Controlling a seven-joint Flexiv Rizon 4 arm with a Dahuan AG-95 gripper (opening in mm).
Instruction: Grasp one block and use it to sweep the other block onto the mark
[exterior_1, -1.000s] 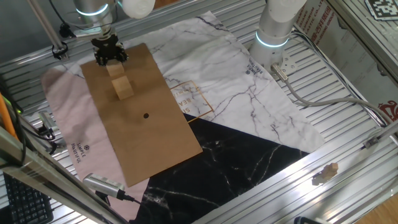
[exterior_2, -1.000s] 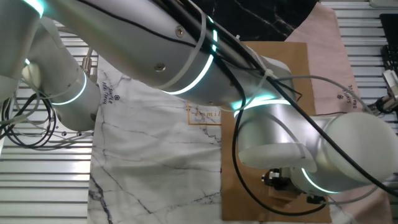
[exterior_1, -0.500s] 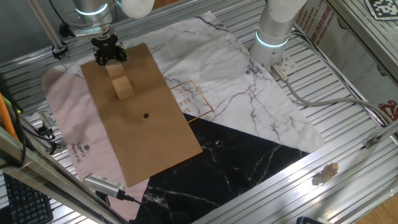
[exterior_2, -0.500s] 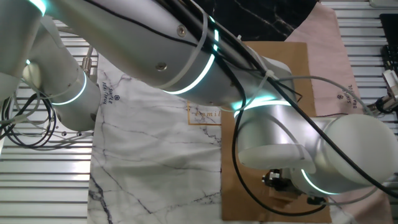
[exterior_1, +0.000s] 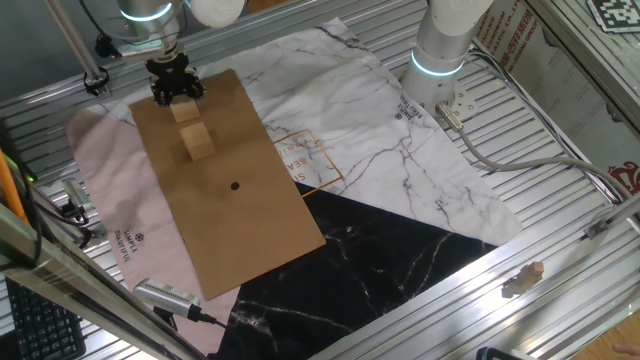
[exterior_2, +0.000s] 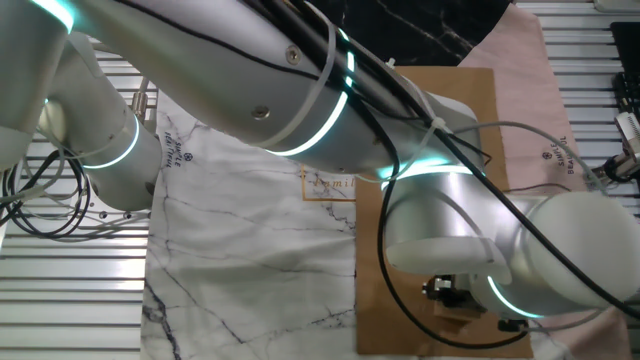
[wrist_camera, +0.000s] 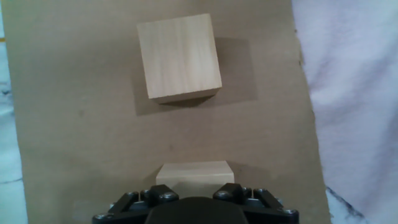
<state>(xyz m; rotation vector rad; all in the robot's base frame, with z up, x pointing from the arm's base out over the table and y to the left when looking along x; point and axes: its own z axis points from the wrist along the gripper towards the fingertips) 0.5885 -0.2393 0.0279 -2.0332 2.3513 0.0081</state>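
Observation:
Two pale wooden blocks lie on a brown cardboard sheet (exterior_1: 240, 220). My gripper (exterior_1: 179, 97) stands at the sheet's far end, its black fingers down over the nearer block (exterior_1: 186, 112). In the hand view this block (wrist_camera: 194, 172) sits between the jaws at the bottom edge, and the gripper (wrist_camera: 194, 188) looks shut on it. The free block (wrist_camera: 179, 57) lies a short gap ahead, slightly turned. That free block (exterior_1: 200, 142) lies between the held block and the mark (exterior_1: 235, 185), a small black dot further down the sheet. The mark is out of the hand view.
The cardboard rests on a pink cloth (exterior_1: 100, 200) beside white marble-print (exterior_1: 380, 130) and black marble-print (exterior_1: 390, 260) sheets. An orange square outline with letters (exterior_1: 310, 160) lies right of the cardboard. The arm's base (exterior_1: 440, 50) stands at the back. The arm (exterior_2: 300, 90) hides most of the other fixed view.
The arm has shifted very slightly in the other fixed view. Both blocks and the gripper stay where they were.

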